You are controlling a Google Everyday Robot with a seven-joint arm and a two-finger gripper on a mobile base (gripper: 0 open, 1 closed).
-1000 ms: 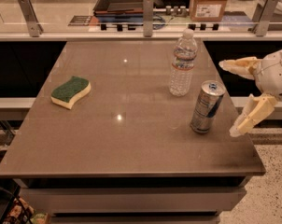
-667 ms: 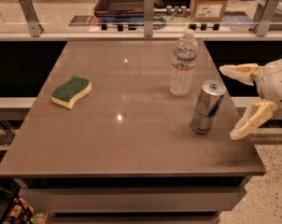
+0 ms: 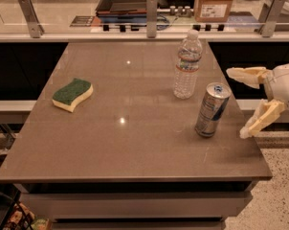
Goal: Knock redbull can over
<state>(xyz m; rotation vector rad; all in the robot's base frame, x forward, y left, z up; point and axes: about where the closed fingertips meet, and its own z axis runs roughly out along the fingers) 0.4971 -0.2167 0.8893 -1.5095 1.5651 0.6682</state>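
The redbull can (image 3: 212, 110), silver and blue with a silver top, stands upright near the right edge of the brown table (image 3: 135, 143). My gripper (image 3: 236, 103) is at the right edge of the view, just right of the can and apart from it. Its two cream fingers (image 3: 261, 119) are spread wide, one above and one below, with nothing between them.
A clear plastic water bottle (image 3: 186, 65) with a white cap stands upright just behind and left of the can. A green and yellow sponge (image 3: 72, 94) lies on the table's left side. A glass rail with metal posts (image 3: 151, 9) runs along the table's far edge.
The gripper has shifted slightly to the right, a little away from the can. The can, bottle and sponge have not moved.
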